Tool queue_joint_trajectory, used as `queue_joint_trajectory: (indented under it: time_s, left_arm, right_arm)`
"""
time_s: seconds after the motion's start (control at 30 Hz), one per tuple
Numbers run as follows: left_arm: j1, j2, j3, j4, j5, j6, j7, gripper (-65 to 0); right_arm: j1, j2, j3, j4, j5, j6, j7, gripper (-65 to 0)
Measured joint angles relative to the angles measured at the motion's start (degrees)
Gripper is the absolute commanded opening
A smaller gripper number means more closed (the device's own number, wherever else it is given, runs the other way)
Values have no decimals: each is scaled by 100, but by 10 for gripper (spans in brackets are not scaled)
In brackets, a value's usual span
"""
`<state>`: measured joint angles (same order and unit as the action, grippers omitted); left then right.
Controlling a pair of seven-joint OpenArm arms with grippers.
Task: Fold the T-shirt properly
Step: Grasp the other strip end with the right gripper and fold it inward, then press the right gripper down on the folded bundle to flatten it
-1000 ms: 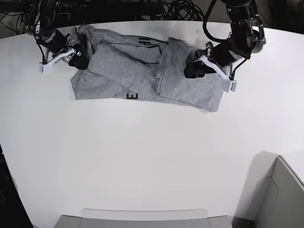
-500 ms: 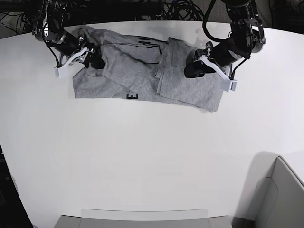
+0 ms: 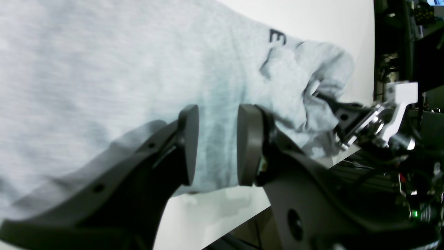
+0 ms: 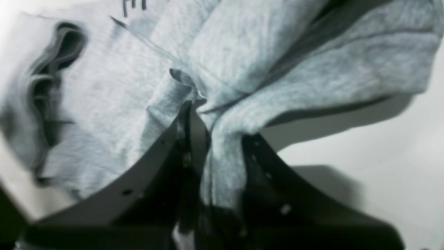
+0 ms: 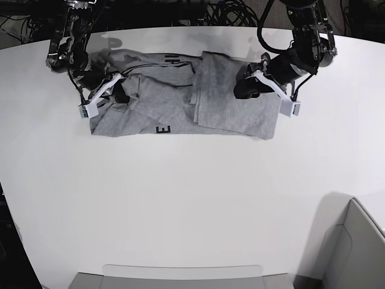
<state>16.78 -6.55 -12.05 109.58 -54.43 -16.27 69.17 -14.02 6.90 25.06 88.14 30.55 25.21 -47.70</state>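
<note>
The heather-grey T-shirt [image 5: 174,102] lies crumpled across the far side of the white table [image 5: 180,198], a black letter E showing on its near edge. On the base view's left, my right gripper [image 5: 119,91] is shut on a bunched fold of the T-shirt [image 4: 242,52]; the cloth is pinched between the dark fingers [image 4: 189,139]. On the base view's right, my left gripper [image 5: 242,88] sits over the shirt's folded right part. Its jaws [image 3: 216,139] stand apart, with flat grey T-shirt [image 3: 138,62] showing through the gap.
A grey bin [image 5: 355,247] stands at the near right corner and a grey tray edge [image 5: 180,274] runs along the front. Black cables [image 5: 228,12] lie behind the table's far edge.
My right gripper has moved inward onto the shirt's left end and closed on a fold. The shirt has shifted a little to the left. The left arm has hardly moved.
</note>
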Motion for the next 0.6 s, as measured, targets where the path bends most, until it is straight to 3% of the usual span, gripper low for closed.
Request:
queue_joint_trajectory:
  time_s: [0.07,0.2,0.3,0.47,0.6]
  left_arm:
    - [7,2,-2,0,-4,0,11,-454]
    - [4,-13,-7,0,-2,0,24,-454]
    - [17,-9,-7,-2,-4,0,26,-454]
    - [22,-83,-17,-2,11,2,31,-454]
    - [118,-424,-22,0,-4,2,68,-454]
  right_arm:
    - [225,138,168,-9,-498,-39,33,-650]
    - [570,468,533,-17,-1322,-645,-50,-650]
    - [691,579,514,170,-1749,-776,-118,-650]
    - [737,492,-509,1058,-2778,-876,-328,-650]
    - [723,118,-1628,1989,-3941,-1360,-968,-650]
